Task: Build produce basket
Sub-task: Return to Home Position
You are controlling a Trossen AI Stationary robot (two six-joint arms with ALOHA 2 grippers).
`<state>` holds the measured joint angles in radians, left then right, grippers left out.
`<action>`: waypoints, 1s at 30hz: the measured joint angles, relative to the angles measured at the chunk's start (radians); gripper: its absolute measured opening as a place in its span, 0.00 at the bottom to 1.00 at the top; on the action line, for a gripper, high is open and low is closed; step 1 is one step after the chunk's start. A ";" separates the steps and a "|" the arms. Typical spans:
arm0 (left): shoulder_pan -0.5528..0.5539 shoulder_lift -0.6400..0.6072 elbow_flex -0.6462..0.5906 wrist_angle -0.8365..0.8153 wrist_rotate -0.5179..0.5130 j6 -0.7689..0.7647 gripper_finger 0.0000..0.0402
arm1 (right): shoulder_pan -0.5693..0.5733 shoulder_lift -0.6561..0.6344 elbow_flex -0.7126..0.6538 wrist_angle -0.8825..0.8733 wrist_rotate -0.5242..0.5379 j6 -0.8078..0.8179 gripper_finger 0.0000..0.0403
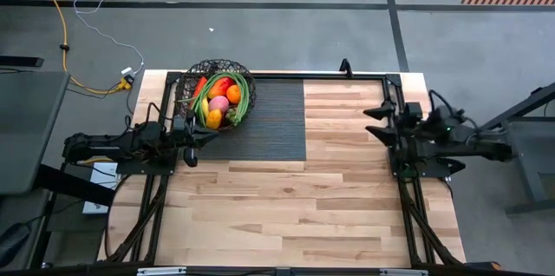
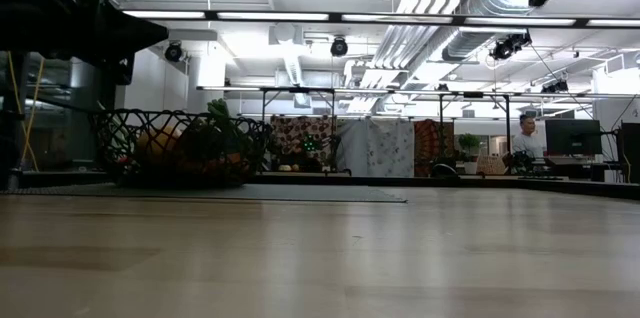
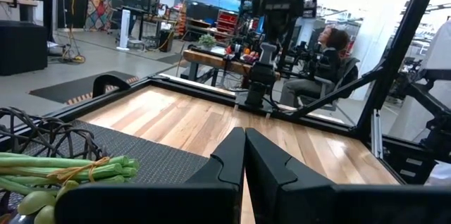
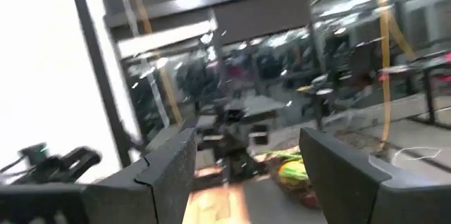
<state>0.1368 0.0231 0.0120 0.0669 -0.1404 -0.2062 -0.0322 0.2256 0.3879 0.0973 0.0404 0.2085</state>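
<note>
The black wire-mesh basket (image 1: 214,94) stands on the dark mat near the table's far left corner. It holds the produce (image 1: 221,98): oranges, a pink fruit, a red pepper and long green stalks (image 3: 63,169) curving along its right rim. The low view shows the basket (image 2: 180,146) at left with the fruit inside. My left gripper (image 1: 211,135) is shut and empty, raised just near-side of the basket, pointing right. My right gripper (image 1: 371,121) is open and empty, raised over the table's right side, pointing left.
A dark ribbed mat (image 1: 269,120) covers the table's far middle. The bare wood (image 1: 286,215) stretches across the near half. A black frame rail (image 1: 286,74) runs along the far edge. People sit in the room beyond the table.
</note>
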 joint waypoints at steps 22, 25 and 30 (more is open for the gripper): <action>0.000 0.000 0.000 -0.003 -0.001 0.000 0.00 | 0.000 -0.213 -0.309 -0.046 0.054 -0.031 0.60; 0.000 0.000 0.000 -0.003 -0.001 0.000 0.00 | 0.000 -0.214 -0.309 -0.109 0.014 -0.030 0.60; 0.000 0.000 0.000 -0.003 -0.001 0.000 0.00 | 0.000 -0.213 -0.309 -0.177 -0.017 -0.052 0.60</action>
<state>0.1371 0.0231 0.0120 0.0639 -0.1413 -0.2064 -0.0319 0.0124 0.0792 -0.0793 0.0238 0.1563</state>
